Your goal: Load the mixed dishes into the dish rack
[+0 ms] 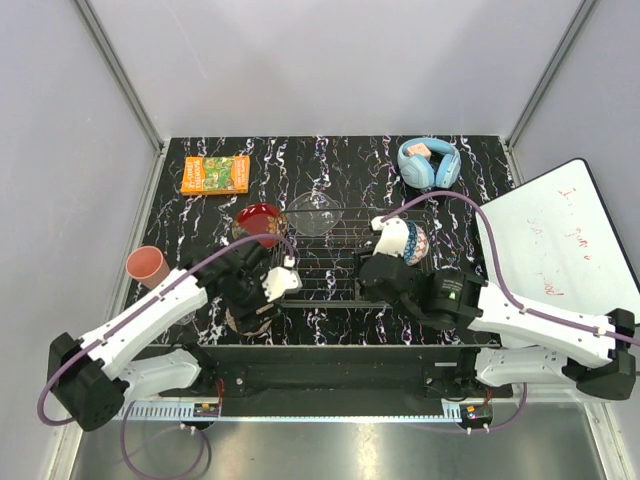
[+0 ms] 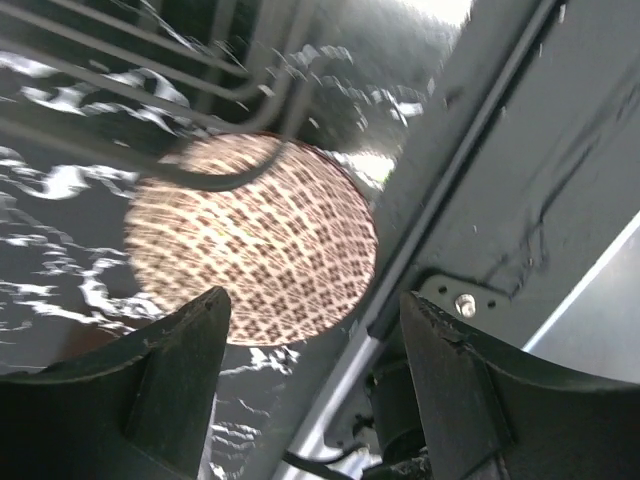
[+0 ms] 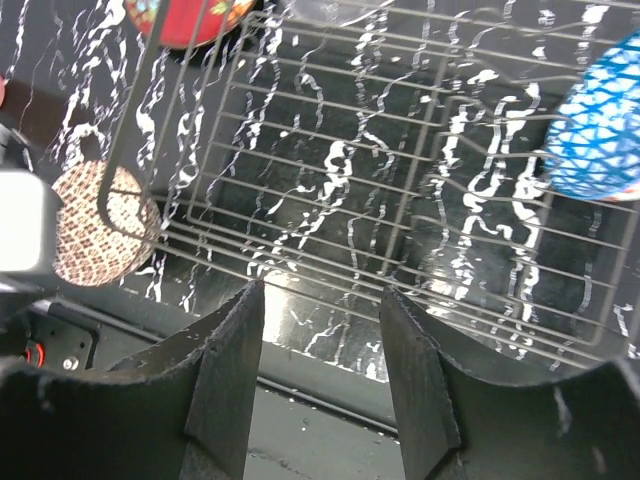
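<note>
Just off the near-left corner of the dish rack (image 1: 330,262), the beige patterned bowl (image 2: 255,240) sits outside the wires. The left gripper (image 2: 315,308) hovers over it, jaws wide and empty, so the step in hand looks like picking up this bowl. The next move calls for lowering one finger inside the rim, closing, then lifting the bowl across into the rack. The right gripper (image 3: 320,300) hangs above the rack's near edge, parted and holding nothing. The blue patterned bowl (image 3: 598,130) appears to rest at the rack's right end.
</note>
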`<action>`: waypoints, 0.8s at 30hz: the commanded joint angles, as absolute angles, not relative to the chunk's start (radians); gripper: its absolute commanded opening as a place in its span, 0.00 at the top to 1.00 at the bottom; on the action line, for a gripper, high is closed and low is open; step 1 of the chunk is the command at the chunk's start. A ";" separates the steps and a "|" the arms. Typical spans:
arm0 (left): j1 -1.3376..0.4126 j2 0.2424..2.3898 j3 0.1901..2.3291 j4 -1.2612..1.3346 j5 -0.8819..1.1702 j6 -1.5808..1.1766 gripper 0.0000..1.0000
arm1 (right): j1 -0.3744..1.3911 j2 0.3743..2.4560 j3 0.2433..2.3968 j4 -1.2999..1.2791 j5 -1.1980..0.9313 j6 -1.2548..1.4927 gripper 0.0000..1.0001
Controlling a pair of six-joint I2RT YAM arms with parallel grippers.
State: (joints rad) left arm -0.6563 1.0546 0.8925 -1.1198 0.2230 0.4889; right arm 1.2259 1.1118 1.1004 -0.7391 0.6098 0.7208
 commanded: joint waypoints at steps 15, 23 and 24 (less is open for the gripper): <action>-0.874 1.212 0.867 -1.072 0.098 0.394 0.29 | 1.227 1.049 1.138 -0.884 0.792 0.761 0.39; -0.882 1.325 0.848 -1.014 0.048 0.376 0.31 | 1.226 1.023 1.135 -0.903 0.804 0.764 0.39; -0.882 1.327 0.850 -1.012 0.046 0.376 0.31 | 1.227 1.020 1.134 -0.907 0.807 0.764 0.39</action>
